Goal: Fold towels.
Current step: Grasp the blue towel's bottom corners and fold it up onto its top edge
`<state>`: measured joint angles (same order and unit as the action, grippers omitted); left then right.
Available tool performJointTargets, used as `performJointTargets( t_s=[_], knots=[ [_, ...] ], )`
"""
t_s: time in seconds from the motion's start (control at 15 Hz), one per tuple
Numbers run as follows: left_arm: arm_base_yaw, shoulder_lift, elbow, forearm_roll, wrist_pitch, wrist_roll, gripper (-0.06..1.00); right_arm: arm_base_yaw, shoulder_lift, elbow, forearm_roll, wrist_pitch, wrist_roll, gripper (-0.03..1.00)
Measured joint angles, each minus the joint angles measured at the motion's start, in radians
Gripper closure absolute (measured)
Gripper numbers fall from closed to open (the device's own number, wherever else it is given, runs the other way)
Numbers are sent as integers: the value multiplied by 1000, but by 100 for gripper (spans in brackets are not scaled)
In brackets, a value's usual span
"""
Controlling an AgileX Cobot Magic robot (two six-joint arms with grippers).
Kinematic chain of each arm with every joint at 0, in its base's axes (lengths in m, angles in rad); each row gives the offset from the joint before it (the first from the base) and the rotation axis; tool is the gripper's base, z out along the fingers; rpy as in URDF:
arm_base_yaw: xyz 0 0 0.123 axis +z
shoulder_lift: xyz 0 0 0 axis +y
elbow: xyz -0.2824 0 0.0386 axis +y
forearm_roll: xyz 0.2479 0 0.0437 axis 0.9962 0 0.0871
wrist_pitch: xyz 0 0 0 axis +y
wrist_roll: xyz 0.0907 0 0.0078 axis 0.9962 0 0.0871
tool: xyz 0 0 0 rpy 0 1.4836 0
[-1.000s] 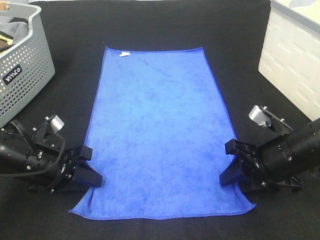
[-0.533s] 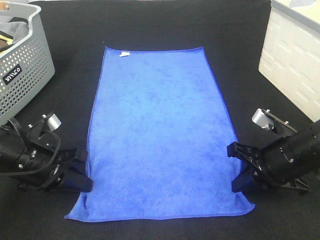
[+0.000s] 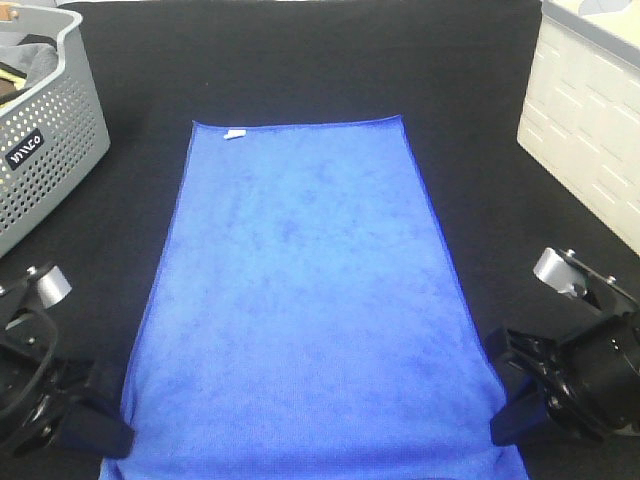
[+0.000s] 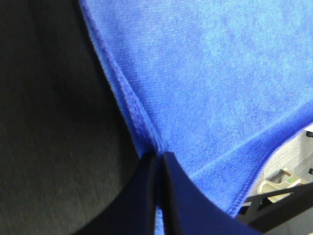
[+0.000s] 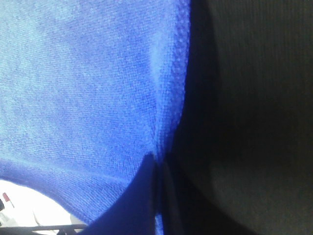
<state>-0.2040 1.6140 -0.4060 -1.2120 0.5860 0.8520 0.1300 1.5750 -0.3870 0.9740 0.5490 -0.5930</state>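
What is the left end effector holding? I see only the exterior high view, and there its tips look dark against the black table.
Observer: The left wrist view shows the left end effector shut on the blue towel, pinching its side hem.
Operator: And the right one?
Observer: The right wrist view shows the right end effector shut on the opposite side edge; the cloth puckers at the pinch.
Operator: What lies beyond the near hem?
Observer: Past that hem, the left wrist view shows a pale surface and a beige part.
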Motion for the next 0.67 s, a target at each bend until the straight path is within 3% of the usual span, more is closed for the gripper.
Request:
performJointTargets(
  t_s=[0.33, 0.67],
  knots=[
    [0, -35, -2, 18, 3, -43, 94, 0, -33, -33, -19, 17, 1, 97],
    [0, -5, -271, 257, -46, -298, 94, 0, 96, -388, -106, 75, 64, 97]
  ],
)
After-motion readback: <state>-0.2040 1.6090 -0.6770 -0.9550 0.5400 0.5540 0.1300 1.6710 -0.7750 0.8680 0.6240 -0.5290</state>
